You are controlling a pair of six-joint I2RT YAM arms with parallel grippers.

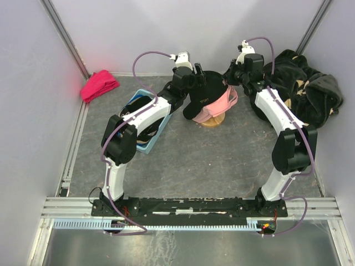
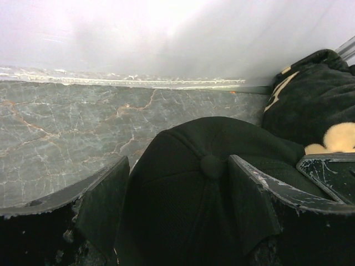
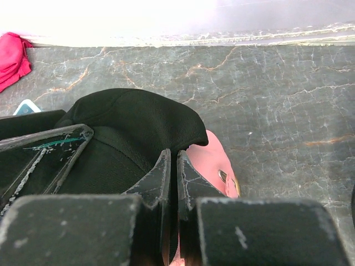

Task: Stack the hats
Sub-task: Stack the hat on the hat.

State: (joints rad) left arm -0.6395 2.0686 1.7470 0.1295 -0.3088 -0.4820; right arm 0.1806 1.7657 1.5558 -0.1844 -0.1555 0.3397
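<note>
1. Left gripper (image 2: 178, 166) has its jaws spread wide, straddling the crown of the black cap (image 1: 206, 93) without clamping it.
2. That cap sits on the pink cap (image 1: 226, 102), at the back middle of the table (image 1: 211, 160).
3. Right gripper (image 3: 172, 160) has its jaws pressed almost together at the caps' edge; whether fabric is pinched between them is hard to say.

The white-shelled, black-jointed left arm (image 1: 147, 113) and right arm (image 1: 274, 108) are trailing lilac cables (image 1: 150, 52), the right gripper (image 3: 173, 160) showing scuffed black fingers (image 3: 158, 180).
</note>
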